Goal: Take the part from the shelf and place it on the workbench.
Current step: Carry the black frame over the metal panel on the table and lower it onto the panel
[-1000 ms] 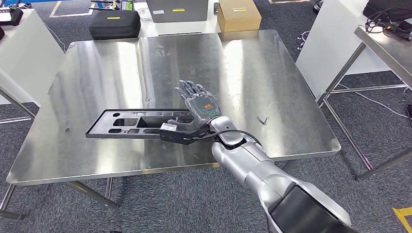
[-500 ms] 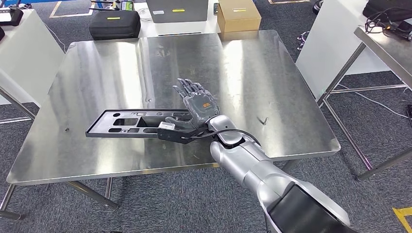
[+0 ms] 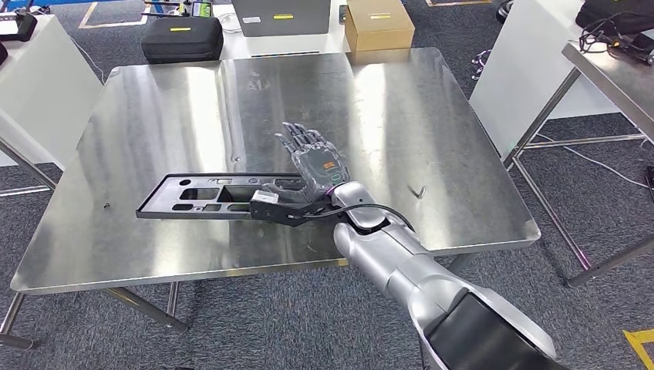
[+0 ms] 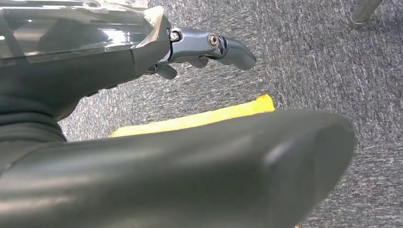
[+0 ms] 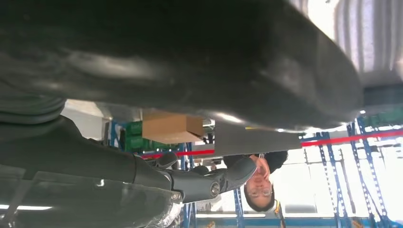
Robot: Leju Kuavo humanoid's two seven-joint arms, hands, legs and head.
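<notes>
Part (image 3: 208, 195), a long flat black tray-like piece with rectangular cut-outs, is lying flat on the steel workbench (image 3: 432, 139), toward the bench's 7 o'clock area with its long axis running 9 to 3. It looks rigid and fairly light, likely moulded plastic, and on the polished steel it would probably slide easily; the rim at either short end or an edge of a cut-out seems the natural place to take hold. At the part's 3 o'clock end the right hand (image 3: 312, 166) is hovering with its fingers spread and pointing toward 12 o'clock, holding nothing, though whether the thumb side is touching the part is hard to tell because the wrist camera mount is covering that end. The left hand (image 4: 209, 47) is hanging over grey carpet by a yellow floor strip (image 4: 195, 118), with fingers that are open and extended, holding nothing. Beyond the bench at 12 o'clock, a cardboard box (image 3: 378, 25) and a black case (image 3: 182, 38) are sitting.
</notes>
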